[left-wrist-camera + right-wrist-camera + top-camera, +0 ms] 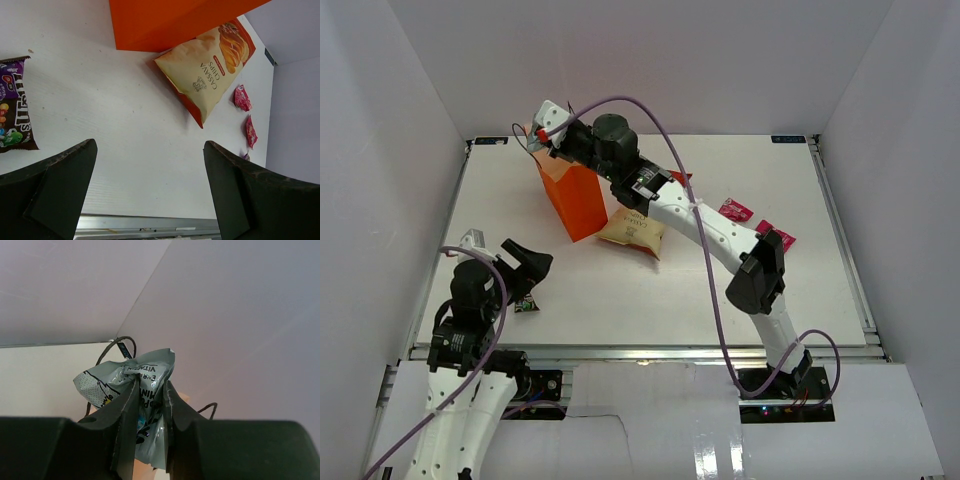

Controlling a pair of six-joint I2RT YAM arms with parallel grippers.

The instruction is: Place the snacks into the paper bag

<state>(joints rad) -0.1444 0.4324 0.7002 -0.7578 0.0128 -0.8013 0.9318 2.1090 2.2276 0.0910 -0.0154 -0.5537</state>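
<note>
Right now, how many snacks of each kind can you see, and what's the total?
large chip bag: 1
pink packets: 2
dark multicoloured packet: 1
silvery packet, held in the right gripper: 1
Total in view: 5

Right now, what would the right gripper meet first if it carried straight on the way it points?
Probably the paper bag's open mouth: its cord handles sit just beyond the packet the fingers pinch, though depth is unclear.

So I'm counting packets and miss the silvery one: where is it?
The silvery packet is pinched in the right gripper (right wrist view); in the top view that gripper hangs far left, above the orange paper bag.
</note>
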